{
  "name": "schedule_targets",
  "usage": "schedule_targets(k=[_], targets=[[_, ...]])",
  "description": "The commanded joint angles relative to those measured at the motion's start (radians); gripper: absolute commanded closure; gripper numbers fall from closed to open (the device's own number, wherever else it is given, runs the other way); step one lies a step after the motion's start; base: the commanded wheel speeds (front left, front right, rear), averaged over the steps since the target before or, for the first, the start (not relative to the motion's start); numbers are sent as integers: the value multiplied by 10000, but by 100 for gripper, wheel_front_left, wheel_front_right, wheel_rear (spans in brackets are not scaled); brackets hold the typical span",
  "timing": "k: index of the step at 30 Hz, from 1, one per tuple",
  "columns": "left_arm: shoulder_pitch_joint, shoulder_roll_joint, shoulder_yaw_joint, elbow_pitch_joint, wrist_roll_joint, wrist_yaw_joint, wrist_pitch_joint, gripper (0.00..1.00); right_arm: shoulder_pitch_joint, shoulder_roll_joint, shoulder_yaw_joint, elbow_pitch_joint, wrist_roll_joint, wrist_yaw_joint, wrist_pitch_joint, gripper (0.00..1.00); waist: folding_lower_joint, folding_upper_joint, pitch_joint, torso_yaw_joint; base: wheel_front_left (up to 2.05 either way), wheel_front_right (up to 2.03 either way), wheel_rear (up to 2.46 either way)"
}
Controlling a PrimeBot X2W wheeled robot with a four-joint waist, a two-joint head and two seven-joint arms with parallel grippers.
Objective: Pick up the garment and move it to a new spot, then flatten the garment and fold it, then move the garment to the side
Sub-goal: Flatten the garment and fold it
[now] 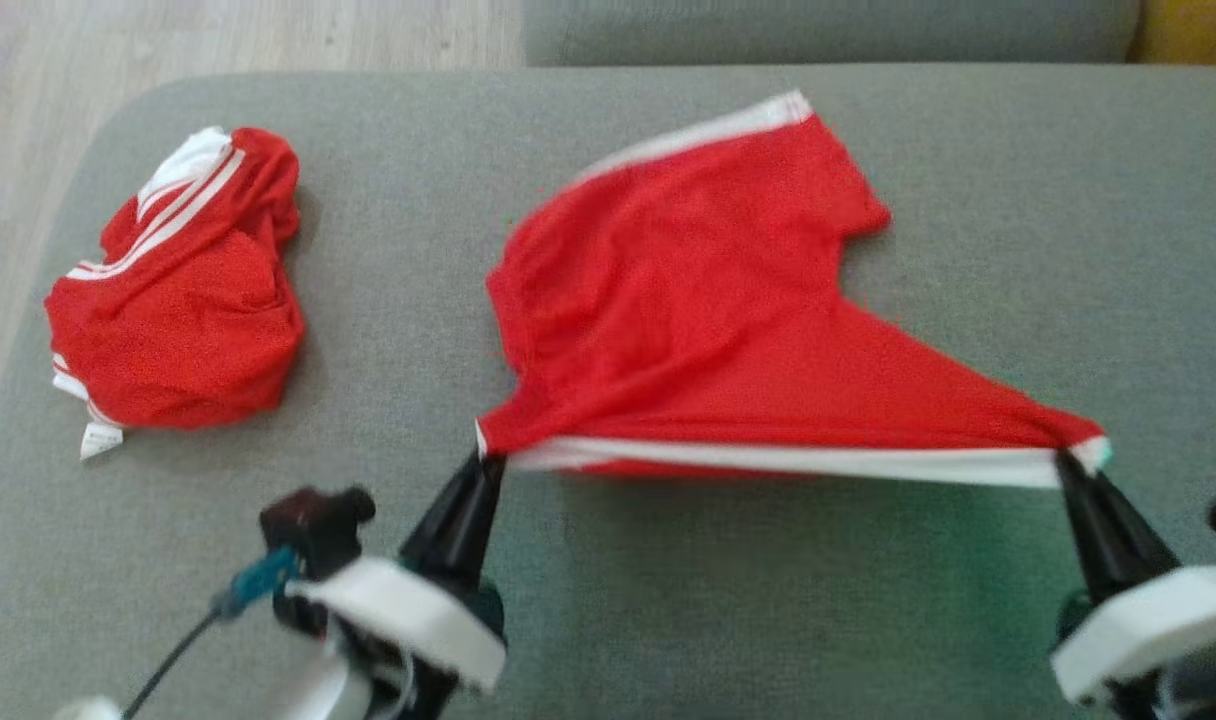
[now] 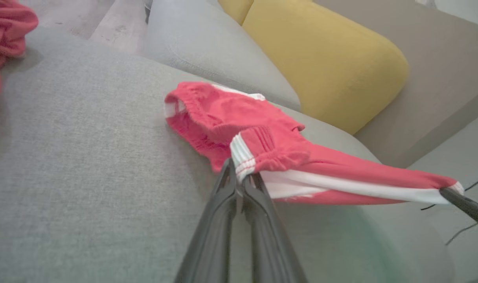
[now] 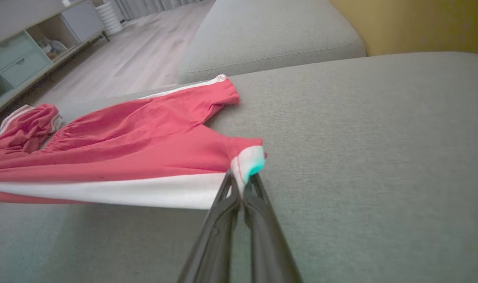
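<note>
Stretching across the head view is a grey woven upholstered seat cushion with a rounded far-left corner. Beyond that corner lies a pale wood-plank floor. A second grey cushion butts against the far edge, and a plump mustard-yellow cushion sits behind it in the left wrist view. The right wrist view looks out over the floor to a low sideboard with pale green drawers along a wall.

A crumpled red garment with white stripes lies bunched on the left part of the seat, well apart from the work.

The pair of red mesh shorts with white side stripes lies near the middle of the seat, spread out but wrinkled. Its far part rests on the fabric, and its near edge is pulled into a taut line between the two grippers. A white band runs along that edge.

The left gripper reaches up and forward from the lower left, its dark fingers slanted to the right. Its jaws are clenched on the elastic waistband corner of the shorts, and the left wrist view shows the cloth pinched between the tips. The right gripper rises from the lower right, leaning to the left. Its jaws are pressed together on the white hem corner at the other end. Both white wrist collars sit low over the seat's near part. The two grippers are well apart, at about the same height in the head view.
</note>
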Motion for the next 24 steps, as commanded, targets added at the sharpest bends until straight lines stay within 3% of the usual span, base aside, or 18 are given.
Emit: schedule_targets(k=[1, 5, 10, 17, 24], targets=[[108, 579, 610, -875, -52, 427, 179, 100, -83, -144, -272, -749, -62, -21, 243, 100, 3, 0, -122, -52, 0, 0, 0], [1488, 1312, 528, -3847, -243, 1497, 1416, 100, 606, -134, -764, -2088, 217, -21, 1321, 100, 3, 0, -182, -154, 0, 0, 0], [1976, 1761, 566, -5328, -562, 2038, 2323, 100, 540, -132, -888, -2619, 285, -21, 2330, 100, 3, 0, 21, -175, 0, 0, 0], [1147, 1553, 704, -4547, -1626, 1564, 3121, 100, -1159, -131, -479, -1656, 253, -21, 3110, 100, 3, 0, 641, -52, 0, 0, 0], [-816, 972, 1091, -2612, -3080, 490, 3916, 100, -4186, -136, 105, 461, 176, -21, 3597, 100, 3, 0, 1565, 366, 0, 0, 0]])
